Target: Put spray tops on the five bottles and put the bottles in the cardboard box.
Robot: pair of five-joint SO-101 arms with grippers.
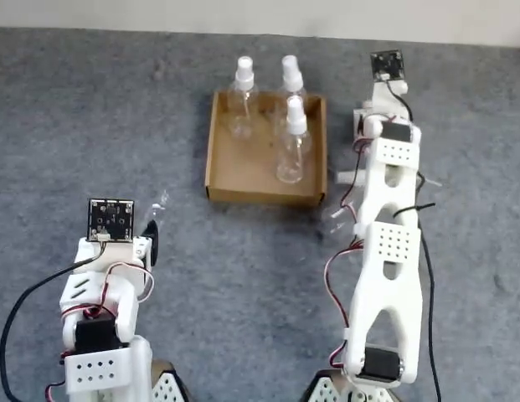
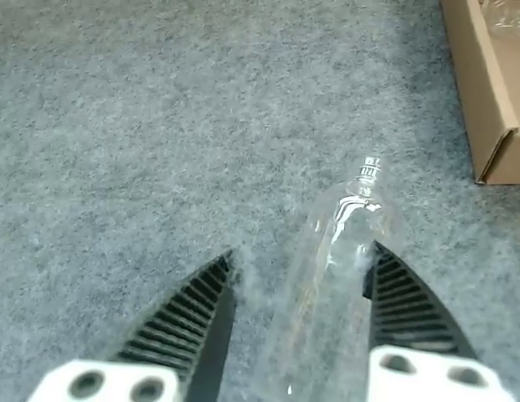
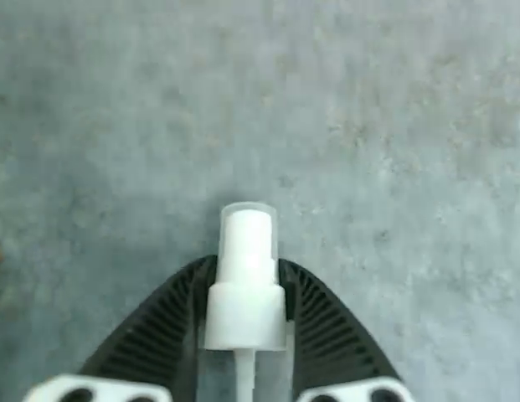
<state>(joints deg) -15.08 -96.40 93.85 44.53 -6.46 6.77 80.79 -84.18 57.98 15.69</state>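
The cardboard box (image 1: 219, 159) lies at the back middle of the table and holds three clear bottles with white spray tops (image 1: 292, 146). My left gripper (image 2: 303, 255) is open low over the carpet, with a clear topless bottle (image 2: 343, 226) lying between its fingers and touching one of them. In the high view this bottle (image 1: 159, 204) lies just beyond the left gripper (image 1: 151, 231), left of the box. My right gripper (image 3: 247, 266) is shut on a white spray top (image 3: 245, 276), held down at the bare carpet to the right of the box.
A corner of the box (image 2: 494, 92) shows near the left gripper. Something clear, perhaps another bottle (image 1: 338, 218), lies partly under the right arm (image 1: 385, 243). Grey carpet (image 1: 92, 117) covers the table, with free room at the left and front.
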